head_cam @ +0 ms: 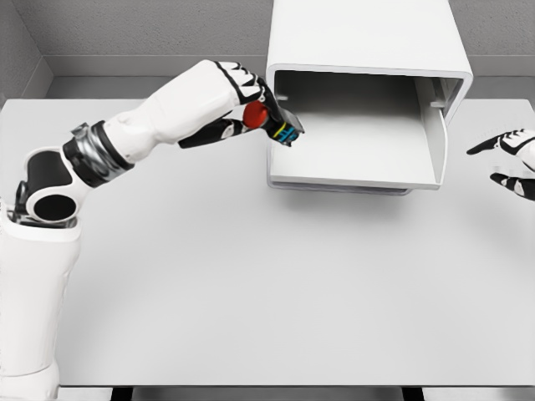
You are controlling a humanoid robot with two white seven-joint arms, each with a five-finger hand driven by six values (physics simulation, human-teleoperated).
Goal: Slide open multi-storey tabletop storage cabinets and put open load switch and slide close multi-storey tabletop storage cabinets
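Left hand (251, 104) grips the switch (274, 121) at the drawer's (351, 159) left rim; we should carry it inward over the drawer floor, then lower gently; right hand (512, 159) waits relaxed, right of the drawer.

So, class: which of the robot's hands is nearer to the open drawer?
Left. The left hand, holding the load switch, is at the open drawer's left edge; the right hand hangs apart, off its right side.

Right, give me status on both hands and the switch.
Left hand shut on load switch, at the open drawer's left wall. Right hand open, empty, far right. Drawer interior shows nothing in the way.
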